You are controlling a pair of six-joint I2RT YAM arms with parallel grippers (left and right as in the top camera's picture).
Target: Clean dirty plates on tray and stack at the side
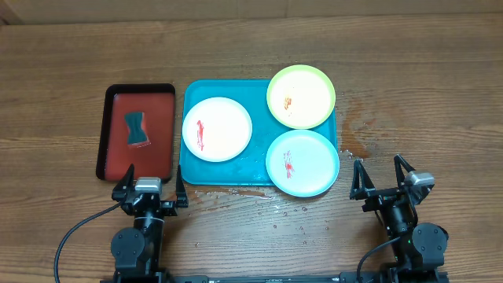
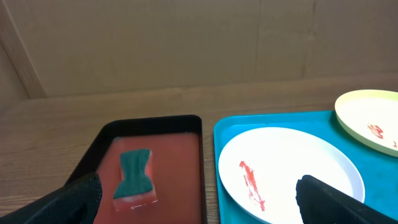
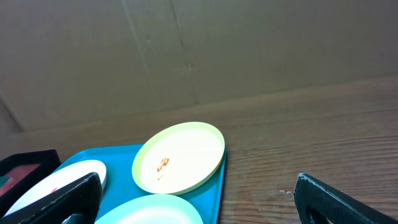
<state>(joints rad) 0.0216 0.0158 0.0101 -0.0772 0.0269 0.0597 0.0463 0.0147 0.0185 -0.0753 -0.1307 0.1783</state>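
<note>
Three smeared plates lie on the turquoise tray point(image 1: 259, 177): a white plate point(image 1: 218, 129) on its left, a yellow-green rimmed plate point(image 1: 301, 96) at its far right, a light blue rimmed plate point(image 1: 302, 163) at its near right. In the left wrist view the white plate point(image 2: 289, 171) carries a red streak, with the tray point(image 2: 217, 162) under it. The right wrist view shows the yellow-green plate point(image 3: 180, 157) and the blue plate point(image 3: 152, 211). My left gripper point(image 1: 151, 185) stands open just short of the trays' near edge. My right gripper point(image 1: 383, 178) is open over bare table right of the tray. Neither holds anything.
A dark red, black-rimmed tray point(image 1: 137, 130) lies left of the turquoise one, with a green sponge point(image 1: 137, 127) on it; the sponge point(image 2: 135, 176) also shows in the left wrist view. Water drops point(image 1: 291, 212) speckle the wood near the tray's near right corner.
</note>
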